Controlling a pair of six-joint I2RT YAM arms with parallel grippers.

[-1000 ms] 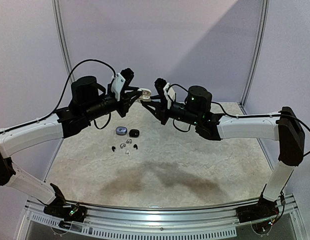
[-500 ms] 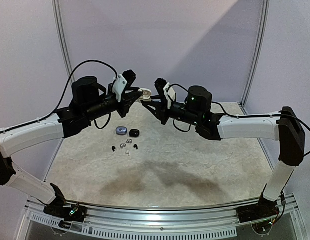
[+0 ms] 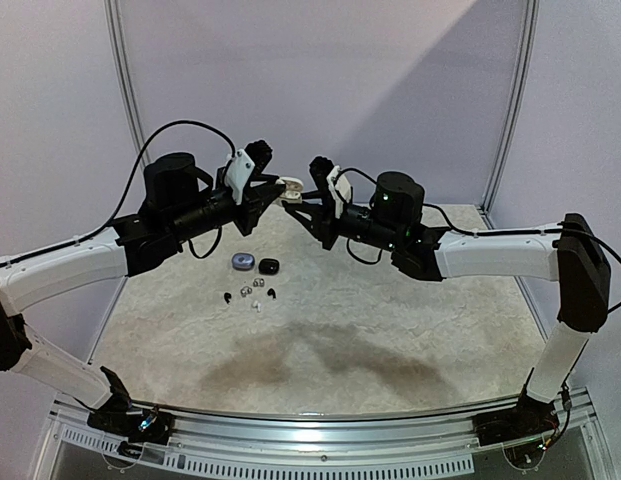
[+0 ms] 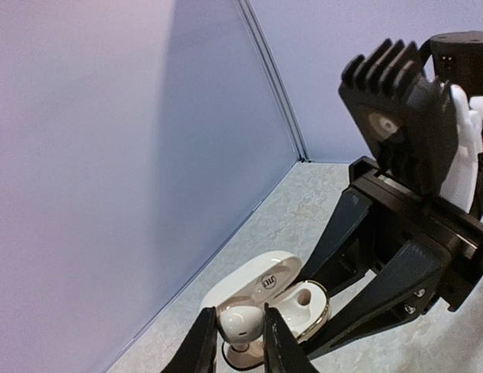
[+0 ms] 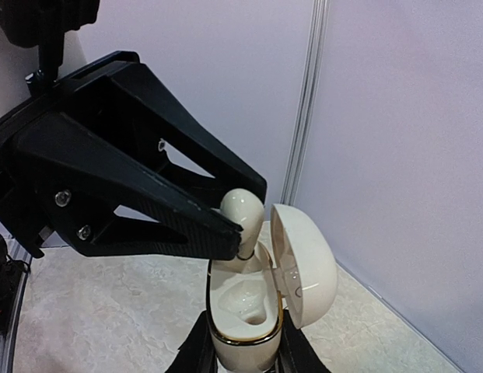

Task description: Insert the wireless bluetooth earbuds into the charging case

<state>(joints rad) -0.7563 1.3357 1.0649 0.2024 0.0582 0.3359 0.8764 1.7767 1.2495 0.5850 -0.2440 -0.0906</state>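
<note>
The wireless bluetooth earbuds (image 3: pixel 248 293) lie mostly as a small loose cluster on the bench (image 3: pixel 390 320), well below both sets of fingers, which I have meeting in mid-air over the far side of the bench. One white earbud (image 4: pixel 241 326) is up there with them: the left fingers (image 3: pixel 271 192) are almost fully closed and pinch it between their tips. The right fingers (image 3: pixel 300 199) are closed partway and grip the lower body of the white charging case (image 5: pixel 241 318) from both sides, holding it upright with its lid (image 5: pixel 307 264) swung open towards the side away from the left fingers. From the right wrist camera I see the pinched earbud directly above the case, tilted, with its lower end down at the rim of the socket farther from the right fingers; I cannot tell whether it is seated. The socket nearer the right fingers shows empty, ringed by a gold-coloured rim. On the bench, just beyond the loose cluster and below the left fingers, sit a round greyish case (image 3: pixel 243 262) and a black case (image 3: pixel 269 265), side by side and close together.
</note>
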